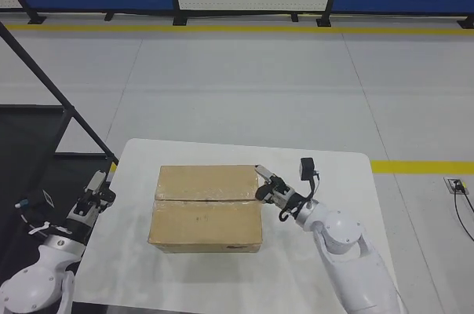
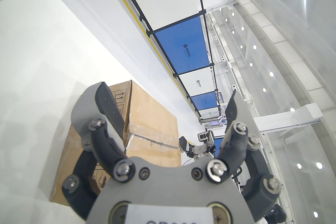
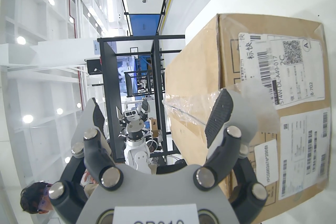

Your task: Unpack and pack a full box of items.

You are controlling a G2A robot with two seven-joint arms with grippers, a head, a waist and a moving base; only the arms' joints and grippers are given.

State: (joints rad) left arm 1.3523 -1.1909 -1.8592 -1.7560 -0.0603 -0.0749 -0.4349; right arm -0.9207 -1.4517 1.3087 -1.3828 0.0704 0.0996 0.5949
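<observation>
Cardboard box (image 1: pixel 206 207) shut n taped, sitting mid table (image 1: pixel 221 275)
Right gripper (image 1: pixel 262 183) is at the box's right end by the top seam, fingers spread, holding nothing, can't tell if it touches tbh. Left gripper (image 1: pixel 100 187) hangs at the table's left edge, well apart from the box, fingers spread too. Labels (image 3: pixel 278 70) on the box's right end face.

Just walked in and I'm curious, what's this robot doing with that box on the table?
A two-armed robot is at a closed cardboard box on the white table. Its right gripper, jaws open, is at the box's labelled end by the clear tape over the seam; I can't tell if it touches. The left gripper, also open, hangs near the table's opposite edge, apart from the box. The box is shut and no items are out.
</observation>
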